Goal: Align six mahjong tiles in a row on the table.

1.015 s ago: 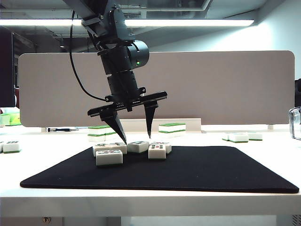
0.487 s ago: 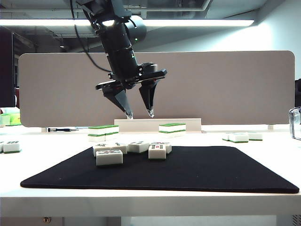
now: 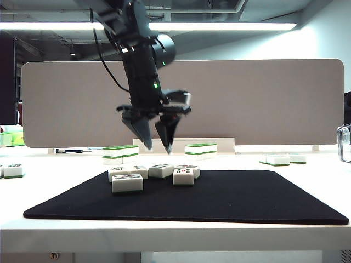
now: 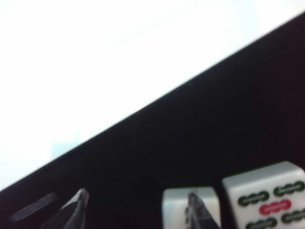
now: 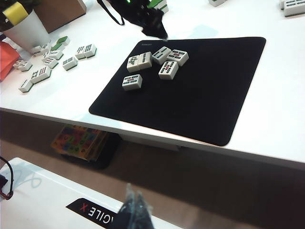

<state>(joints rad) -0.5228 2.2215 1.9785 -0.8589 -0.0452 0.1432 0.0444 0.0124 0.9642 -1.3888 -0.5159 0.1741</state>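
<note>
Up close, your left gripper hangs in the air over the back edge of the mat, fingers parted with a clear gap and nothing between them. Tips point down, well clear of the tiles below. In the left wrist view one fingertip overlaps a white tile, but the exterior view shows it is above, not touching.

Your right gripper sits far back from the table, raised at the near side; its fingers look pressed together (dark and blurred, so only a thin tip shows), nothing held.

Tiles on the mat, face up, in a loose cluster toward the mat's rear left part in the exterior view:
- two side by side, touching
- one just beyond them, angled
- one next to that, with red marks
- one just in front of that pair
- one alone, nearer the front

Not in a row yet.

Off the mat: stacked green-topped tiles behind it, loose spare tiles on the white top, a grey divider at the back.
</note>
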